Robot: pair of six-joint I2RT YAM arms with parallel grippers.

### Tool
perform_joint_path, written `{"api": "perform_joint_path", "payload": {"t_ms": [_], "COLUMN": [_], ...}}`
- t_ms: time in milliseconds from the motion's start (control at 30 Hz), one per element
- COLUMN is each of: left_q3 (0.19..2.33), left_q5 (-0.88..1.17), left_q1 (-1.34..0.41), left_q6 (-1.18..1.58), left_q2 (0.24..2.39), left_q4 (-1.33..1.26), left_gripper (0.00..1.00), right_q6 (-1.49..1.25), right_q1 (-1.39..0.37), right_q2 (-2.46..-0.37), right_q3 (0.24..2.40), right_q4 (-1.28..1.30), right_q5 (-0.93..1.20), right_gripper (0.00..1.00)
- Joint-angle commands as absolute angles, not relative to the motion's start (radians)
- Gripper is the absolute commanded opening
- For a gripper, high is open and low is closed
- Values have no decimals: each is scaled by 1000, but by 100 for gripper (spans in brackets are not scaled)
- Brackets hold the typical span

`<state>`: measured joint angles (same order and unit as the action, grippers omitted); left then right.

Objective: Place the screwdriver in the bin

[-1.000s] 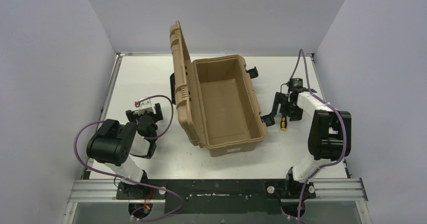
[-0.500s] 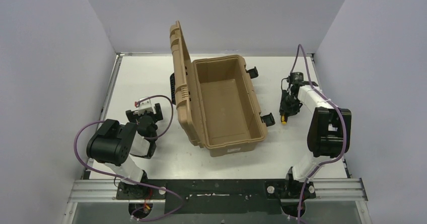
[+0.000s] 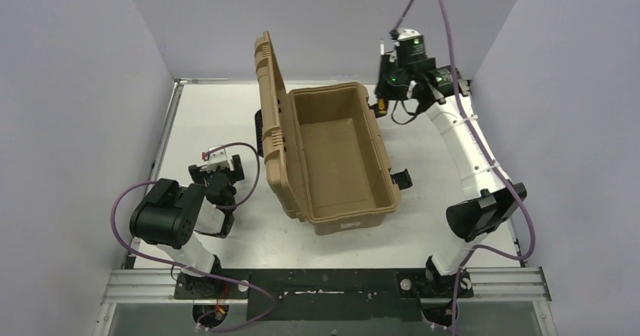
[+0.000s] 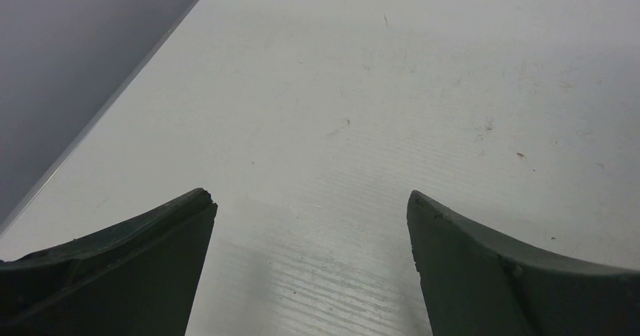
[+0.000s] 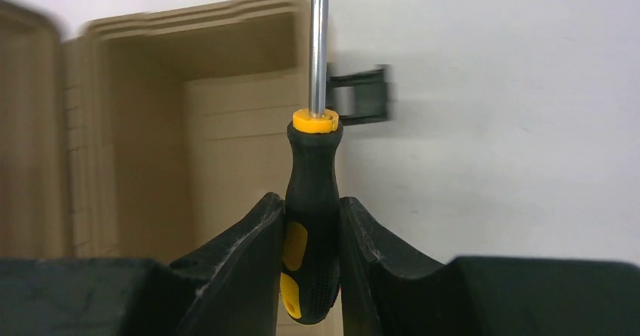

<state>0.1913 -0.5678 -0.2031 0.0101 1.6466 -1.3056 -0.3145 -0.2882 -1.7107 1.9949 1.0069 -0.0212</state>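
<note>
The right hand (image 5: 311, 204) grips the screwdriver (image 5: 311, 162) at one o'clock of the bin (image 3: 381, 149), shaft forward, ready for dropping in. The left hand (image 4: 309, 196) rests open.

The screwdriver (image 5: 312, 223) has a matt black handle that looks rubbery and is finely stippled low on the grip, with smoother yellow-orange plastic inlays and collar. Its shaft is smooth bright metal with a clean sheen. The fingers (image 5: 241, 253) of my right end effector (image 5: 311, 204) are dark matt plastic, faintly grainy, with pale scuffs along their edges. My left end effector (image 4: 312, 200) shows the same dull dark plastic. The bin (image 3: 336, 151) is tan moulded plastic, matt, with a ribbed lid; its latch (image 5: 362, 94) is black plastic. The bench (image 4: 392, 87) is white, matt, finely ridged and flecked with small marks.
</note>
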Motion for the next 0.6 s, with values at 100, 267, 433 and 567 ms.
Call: {"api": "perform_joint_path", "payload": {"t_ms": [100,267,433,567], "left_q3": [206,206,207,206], "left_q5": [-572,-571,-571,-571], "left_q1": [-204,-204,-204,-203], "left_q6": [7,8,8,7], "left_q2": [1639,1637,1639,1639], "left_q4": [-1350,-1345,-1346,-1347], "left_gripper": [97,97,97,97], "right_q6": [-451,-473,-474,-481], "right_q1": [-560,-625,-641,-642], "right_q2": [-1793,-1843,-1853,-1891], "right_q3": [2076,1961,1727,1609], "right_q4": [984,946,814,739], "right_q5": [-54,-29,32,47], "right_gripper": [0,0,0,0]}}
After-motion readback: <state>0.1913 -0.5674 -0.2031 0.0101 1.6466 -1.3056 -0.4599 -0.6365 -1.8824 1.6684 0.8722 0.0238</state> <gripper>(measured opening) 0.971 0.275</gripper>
